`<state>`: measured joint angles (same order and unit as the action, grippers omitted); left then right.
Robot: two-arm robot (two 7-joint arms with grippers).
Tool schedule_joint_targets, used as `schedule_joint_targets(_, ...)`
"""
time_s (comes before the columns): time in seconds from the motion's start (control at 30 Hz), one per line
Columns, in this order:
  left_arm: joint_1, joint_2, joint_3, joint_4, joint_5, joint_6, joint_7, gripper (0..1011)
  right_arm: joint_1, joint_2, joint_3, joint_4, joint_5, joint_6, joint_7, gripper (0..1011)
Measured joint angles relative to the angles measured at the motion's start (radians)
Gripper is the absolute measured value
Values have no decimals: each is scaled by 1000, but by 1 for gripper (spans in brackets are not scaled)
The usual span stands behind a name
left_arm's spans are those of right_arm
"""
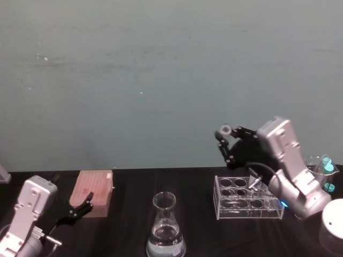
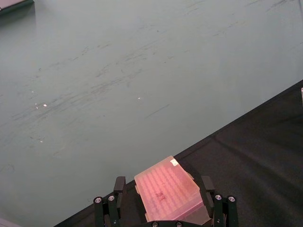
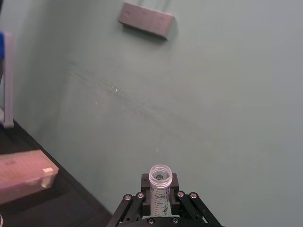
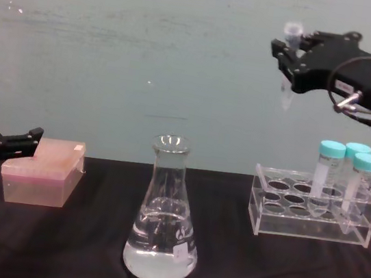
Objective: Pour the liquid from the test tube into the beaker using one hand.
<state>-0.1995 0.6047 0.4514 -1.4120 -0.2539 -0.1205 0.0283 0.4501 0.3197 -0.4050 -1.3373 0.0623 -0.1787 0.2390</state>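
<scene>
My right gripper (image 4: 285, 56) is raised well above the table, shut on the test tube (image 4: 286, 94), which is upright with its open rim on top and its pointed end below the fingers. From the head view the test tube's rim (image 1: 225, 129) shows above the right gripper (image 1: 227, 145), over the rack's left end. The right wrist view looks down into the test tube (image 3: 160, 182), clamped in the gripper (image 3: 160, 201); I cannot make out the liquid inside. The beaker (image 4: 162, 219) (image 1: 165, 225) stands at table centre, left of and below the tube, with clear liquid in its base.
A clear rack (image 4: 313, 216) (image 1: 249, 198) with cyan-capped tubes (image 4: 347, 169) stands below the right gripper. My left gripper (image 1: 80, 208) (image 4: 5, 141) (image 2: 163, 198) rests open at the far left, beside a pink tip box (image 4: 43, 171) (image 2: 170, 189). A white part of my right arm sits at the right edge.
</scene>
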Motion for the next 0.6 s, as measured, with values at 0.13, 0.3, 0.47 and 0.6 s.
schedule_joint_targets(0.13, 0, 0, 0, 0, 0, 0, 0, 1000, -26, -17, 56, 0, 102, 77, 49, 224)
schedule_joint_targets(0.3, 0, 0, 0, 0, 0, 0, 0, 1000, -43, -31, 95, 13, 172, 150, 85, 224)
schedule_joint_targets(0.47, 0, 0, 0, 0, 0, 0, 0, 1000, -55, -37, 111, 22, 201, 198, 101, 224)
schedule_joint_targets(0.6, 0, 0, 0, 0, 0, 0, 0, 1000, -56, -37, 112, 34, 210, 215, 111, 224)
